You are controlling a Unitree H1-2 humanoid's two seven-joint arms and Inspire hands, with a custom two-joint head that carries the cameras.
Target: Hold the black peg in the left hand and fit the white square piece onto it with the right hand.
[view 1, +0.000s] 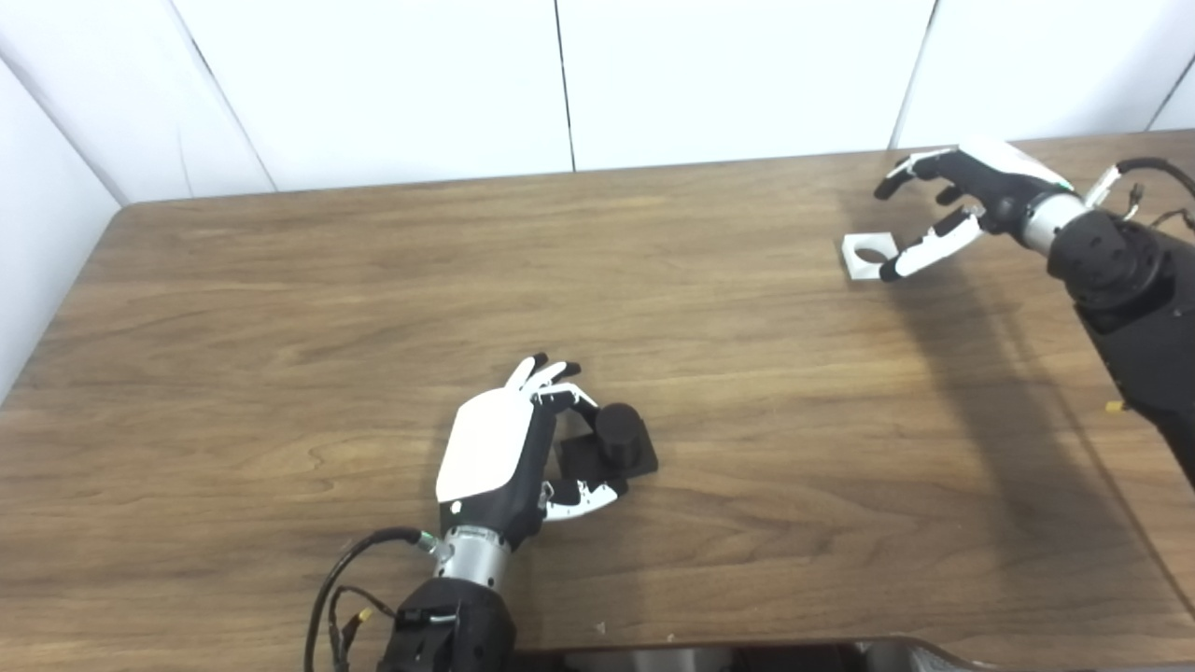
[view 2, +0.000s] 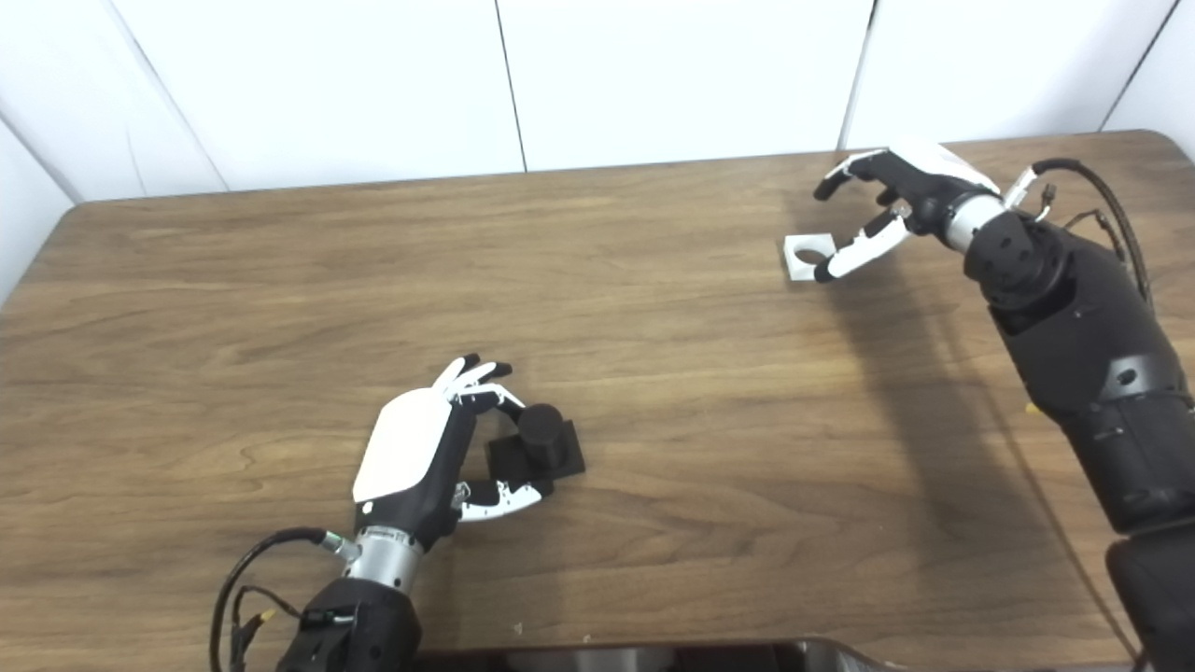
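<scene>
Step in hand: left stays set around the peg's base, right reaches, its grasp not complete.

Left hand (view 1: 509, 448), lower centre of frame, fingers and thumb spread around the black peg (view 1: 609, 446); peg stands upright on its square base on the table (view 1: 280, 308). Fingertips sit just at the peg's far side, thumb at the near side of the base; whether they press it I cannot tell, and it looks unlifted.

Right hand (view 1: 952, 210), upper right, spread wide, thumb tip touching or just beside the white square piece (view 1: 868, 255), which lies flat, round hole up.

Next move, as I judge: left stays still and steadies the peg; right pinches the piece by its edges, leaving the hole free.

Room: wide bare tabletop between the two. The piece lies near the table's far edge and wall; a push could slide it that way
</scene>
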